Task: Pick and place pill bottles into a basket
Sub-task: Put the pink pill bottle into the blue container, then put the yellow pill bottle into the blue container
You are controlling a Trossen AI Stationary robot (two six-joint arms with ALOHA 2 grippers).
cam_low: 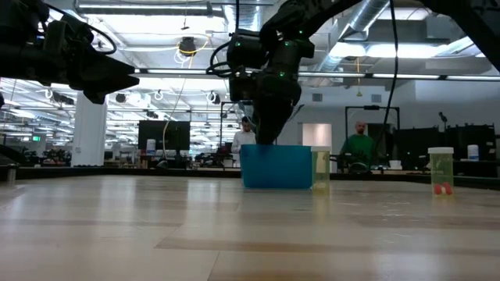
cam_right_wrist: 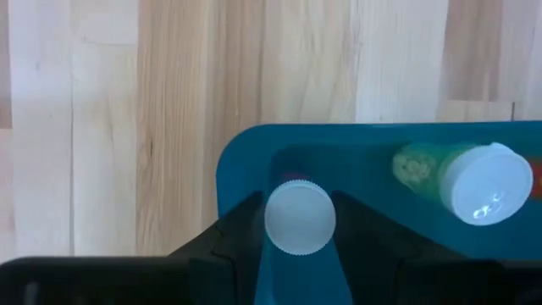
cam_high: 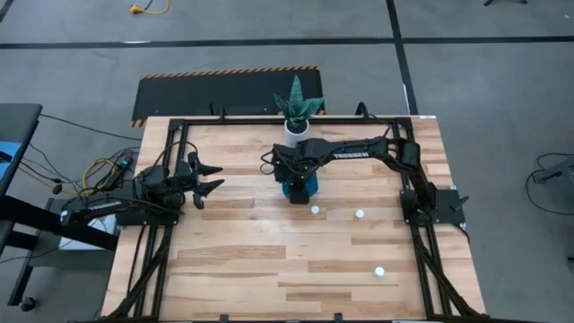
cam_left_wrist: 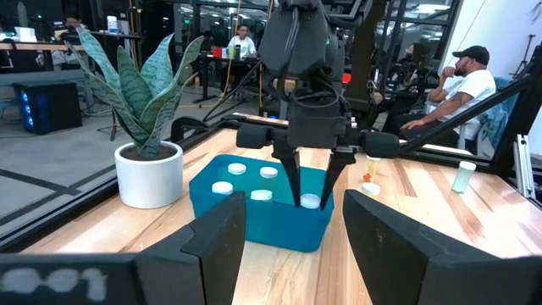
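Note:
The teal-blue basket (cam_high: 300,188) stands at the table's middle, just in front of the plant pot. It also shows in the low view (cam_low: 275,166) and the left wrist view (cam_left_wrist: 254,222). Several white-capped pill bottles (cam_left_wrist: 261,196) stand inside it, and one greenish bottle (cam_right_wrist: 466,180) shows near a wall. My right gripper (cam_left_wrist: 310,191) reaches down into the basket, shut on a pill bottle (cam_right_wrist: 299,217). Three more bottles stand on the table (cam_high: 315,210), (cam_high: 360,213), (cam_high: 379,270). My left gripper (cam_high: 213,178) is open and empty, at the table's left, pointing toward the basket. My right gripper pinches a pill bottle by its round white cap (cam_right_wrist: 299,217) between its two fingers (cam_left_wrist: 292,180), one on each side. The fingers come from above, pointing down into the basket near one corner. The bottle is upright, inside the basket walls; whether its base rests on the floor is hidden.
A white pot with a green spiky plant (cam_high: 297,126) stands right behind the basket, near the table's far edge. Black frame rails run along the table's left and right sides (cam_high: 421,260). People sit in the room beyond the table (cam_left_wrist: 461,85).

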